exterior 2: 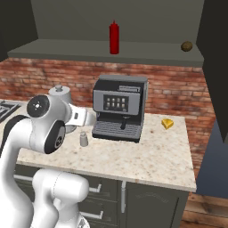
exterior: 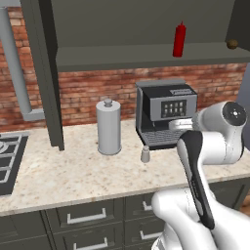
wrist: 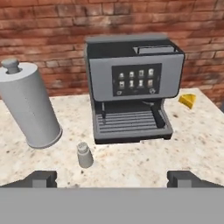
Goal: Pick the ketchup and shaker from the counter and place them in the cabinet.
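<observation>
The red ketchup (exterior: pixel 179 40) (exterior 2: pixel 114 38) stands upright on the shelf of the dark cabinet (exterior: pixel 122 54) (exterior 2: pixel 67 48). On the beige counter (exterior: pixel 73 176) (exterior 2: pixel 156 156) the tiny grey shaker (exterior: pixel 145 154) (exterior 2: pixel 83 139) (wrist: pixel 84 155) stands upright, just off the coffee machine's front left corner. My gripper (wrist: pixel 112 179) is open and empty, held back from the shaker and above counter level. The shaker lies a little left of the midline between the fingertips (wrist: pixel 43 178).
A black and grey coffee machine (exterior: pixel 166 112) (exterior 2: pixel 119 107) (wrist: pixel 131 83) stands against the brick wall. A tall grey canister (exterior: pixel 108 128) (wrist: pixel 30 105) is left of the shaker. A yellow wedge (exterior 2: pixel 167 124) (wrist: pixel 188 100) lies right of the machine. A small round brown object is on the cabinet shelf at the right; a stove (exterior: pixel 7 161) at far left.
</observation>
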{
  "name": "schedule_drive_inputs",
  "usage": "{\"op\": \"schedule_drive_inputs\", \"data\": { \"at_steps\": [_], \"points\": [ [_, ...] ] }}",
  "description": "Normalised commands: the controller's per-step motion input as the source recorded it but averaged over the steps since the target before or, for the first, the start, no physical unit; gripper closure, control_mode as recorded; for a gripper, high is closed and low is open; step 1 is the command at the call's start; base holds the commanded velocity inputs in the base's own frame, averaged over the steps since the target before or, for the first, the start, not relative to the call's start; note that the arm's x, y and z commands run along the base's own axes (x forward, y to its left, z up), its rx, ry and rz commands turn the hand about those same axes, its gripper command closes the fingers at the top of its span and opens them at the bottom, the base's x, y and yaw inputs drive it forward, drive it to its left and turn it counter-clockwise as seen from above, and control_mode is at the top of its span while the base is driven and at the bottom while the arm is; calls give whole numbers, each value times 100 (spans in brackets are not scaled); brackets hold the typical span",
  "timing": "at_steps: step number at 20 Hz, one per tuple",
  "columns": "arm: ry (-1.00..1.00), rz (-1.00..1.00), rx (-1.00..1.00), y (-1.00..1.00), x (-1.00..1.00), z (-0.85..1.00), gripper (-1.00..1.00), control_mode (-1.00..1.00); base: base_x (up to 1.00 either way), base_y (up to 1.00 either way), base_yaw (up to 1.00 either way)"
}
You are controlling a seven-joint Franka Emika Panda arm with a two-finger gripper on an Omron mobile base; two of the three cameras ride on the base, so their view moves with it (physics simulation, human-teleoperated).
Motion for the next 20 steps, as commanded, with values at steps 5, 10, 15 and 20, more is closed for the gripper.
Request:
{"op": "schedule_drive_inputs", "data": {
  "at_steps": [5, 10, 15, 20],
  "points": [
    [14, 7, 0, 0, -15, -23, -100, -100, 0, 0, 0],
    [16, 7, 0, 0, -19, -24, -100, -100, 0, 0, 0],
    [13, 4, 0, 0, -19, -10, -100, -100, 0, 0, 0],
    [12, 5, 0, 8, -19, -22, -100, -100, 0, 0, 0]
  ]
}}
